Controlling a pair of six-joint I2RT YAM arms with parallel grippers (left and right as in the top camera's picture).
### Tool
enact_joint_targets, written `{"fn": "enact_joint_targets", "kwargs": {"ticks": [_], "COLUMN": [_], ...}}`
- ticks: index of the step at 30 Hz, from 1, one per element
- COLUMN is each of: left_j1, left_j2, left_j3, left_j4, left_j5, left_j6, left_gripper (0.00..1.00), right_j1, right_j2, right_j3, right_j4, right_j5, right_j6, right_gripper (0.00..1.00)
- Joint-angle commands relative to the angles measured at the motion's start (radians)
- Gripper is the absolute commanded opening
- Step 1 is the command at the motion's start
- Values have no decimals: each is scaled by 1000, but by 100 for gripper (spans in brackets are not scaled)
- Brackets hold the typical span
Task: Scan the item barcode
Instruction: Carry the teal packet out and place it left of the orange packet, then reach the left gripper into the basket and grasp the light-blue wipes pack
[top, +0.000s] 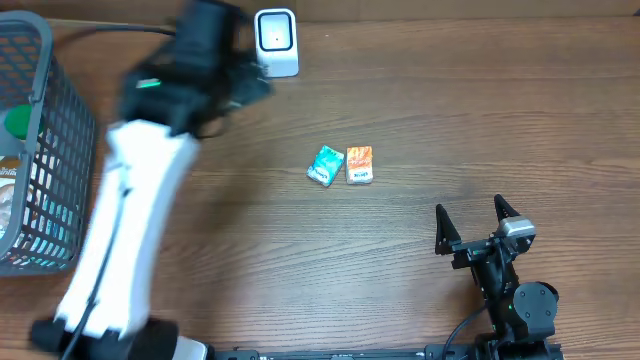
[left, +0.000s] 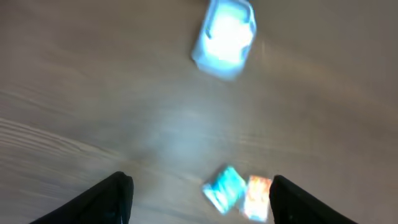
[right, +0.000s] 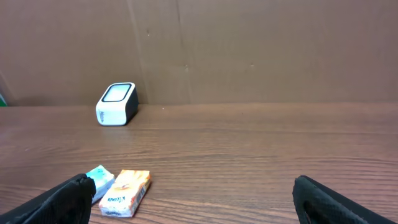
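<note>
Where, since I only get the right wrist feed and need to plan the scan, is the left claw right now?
Observer: The left claw hovers over the table, close to the scanner.
Operator: Is it carrying anything?
Observer: No; its own wrist view shows it open and empty.
Operator: Are there items besides the teal packet and the orange packet?
Observer: Yes, a grey basket at the table's left edge holds more items.
</note>
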Motion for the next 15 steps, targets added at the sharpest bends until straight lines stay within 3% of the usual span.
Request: {"fn": "enact_joint_targets", "kwargs": {"ticks": [1, 7, 12, 15], "left_j1": [196, 586, 940, 1056], "left_j2": [-88, -158, -111, -55], "left_j3": [130, 179, 170, 148], "left_j4": [-89, -166, -208, -208], "left_j5": [-64, -63, 52, 105], "left_j6": [114, 117, 117, 116], "left_gripper": [74, 71, 68, 66], "right_j1": [-8, -8, -8, -8], "right_j2": [-12, -12, -12, -12], "right_j3": [-11, -11, -11, -11], "right_j4": [3, 3, 3, 3], "right_j5": [-2, -2, -2, -2], "right_j6": [6, 6, 6, 6], "right_gripper": [100, 100, 100, 100]}}
